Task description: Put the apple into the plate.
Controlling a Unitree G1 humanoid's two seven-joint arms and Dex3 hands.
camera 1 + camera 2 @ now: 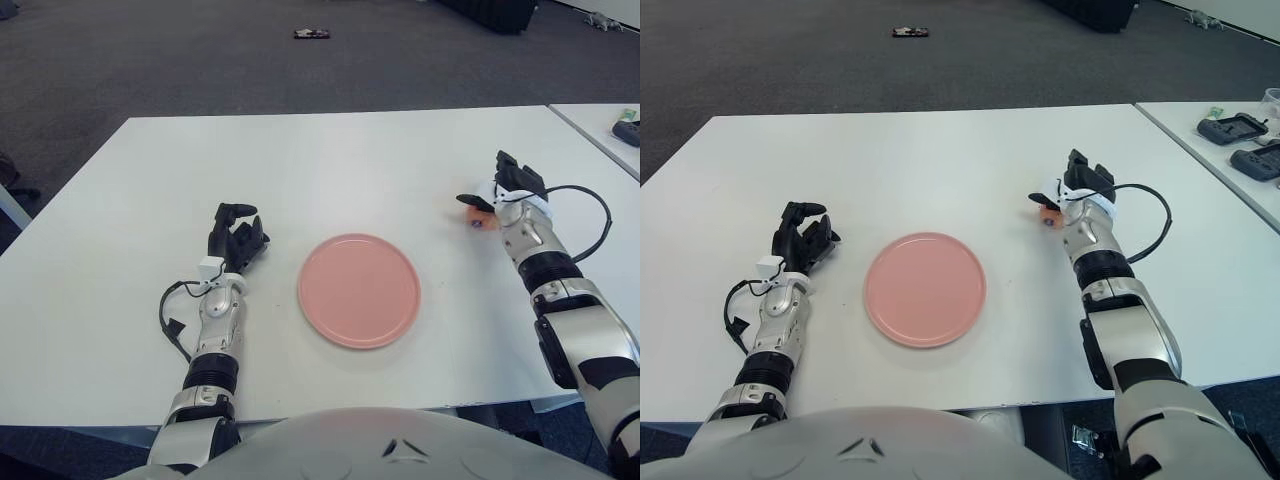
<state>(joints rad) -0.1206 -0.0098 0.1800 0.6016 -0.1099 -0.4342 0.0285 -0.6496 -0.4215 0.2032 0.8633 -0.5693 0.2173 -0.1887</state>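
**Apple at the right hand, plate bare**

Nearest, the pink plate (359, 290) sits bare on the white tabletop (330, 170), the left hand (235, 238) beside it, fingers loosely curled, holding nothing. Farther right, the right hand (1072, 195) covers the apple (1046, 213); whether it grips, I cannot tell. The right eye view alone shows two dark devices (1240, 140) on the neighbouring table.

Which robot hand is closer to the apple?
The right hand. It is right at the apple, which peeks out orange on its plate-facing side. The left hand is far away, on the other side of the pink plate.
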